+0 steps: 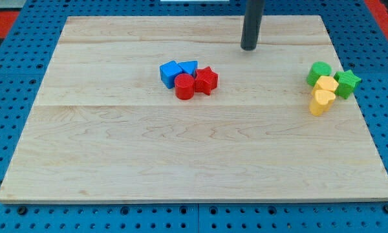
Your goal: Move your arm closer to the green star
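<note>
We find our tip on the bench; there is no claw, so no claw state to report. The green star lies well toward the view's right and slightly lower. It appears light, rigid, slides readily; push its flat side.

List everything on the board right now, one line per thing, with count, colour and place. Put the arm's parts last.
blue cube: 1, blue, left end of the cluster above the board's centre
blue wedge-like block: 1, blue, top of that cluster
red cylinder: 1, red, bottom of that cluster
red star: 1, red, right end of that cluster
green rounded block: 1, green, top left of the cluster at the view's right
green star: 1, green, right edge of that cluster
yellow blocks: 2, yellow, one left of the green star, one heart-like below it
wooden board: 1, light wood, on blue pegboard
my tip: 1, dark rod end, near the view's top, up and right of the red star, far left of the green star
</note>
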### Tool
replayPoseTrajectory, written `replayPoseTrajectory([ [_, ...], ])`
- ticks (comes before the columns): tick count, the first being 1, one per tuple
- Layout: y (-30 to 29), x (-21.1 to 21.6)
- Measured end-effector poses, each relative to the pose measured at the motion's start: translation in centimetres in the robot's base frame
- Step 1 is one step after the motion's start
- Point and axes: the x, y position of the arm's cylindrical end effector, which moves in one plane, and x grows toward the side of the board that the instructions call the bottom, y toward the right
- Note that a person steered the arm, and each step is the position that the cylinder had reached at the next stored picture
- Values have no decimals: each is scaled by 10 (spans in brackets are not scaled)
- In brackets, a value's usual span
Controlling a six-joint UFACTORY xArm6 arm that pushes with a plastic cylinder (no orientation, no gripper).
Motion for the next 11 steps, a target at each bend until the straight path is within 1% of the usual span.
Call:
replayPoseTrajectory([
  [1,0,4],
  [3,2,82],
  [4,-3,80],
  [5,3,33],
  [6,49,-17],
  [7,127,-26],
  [8,153,-25],
  [9,212,-2],
  [10,236,8],
  [11,236,8],
])
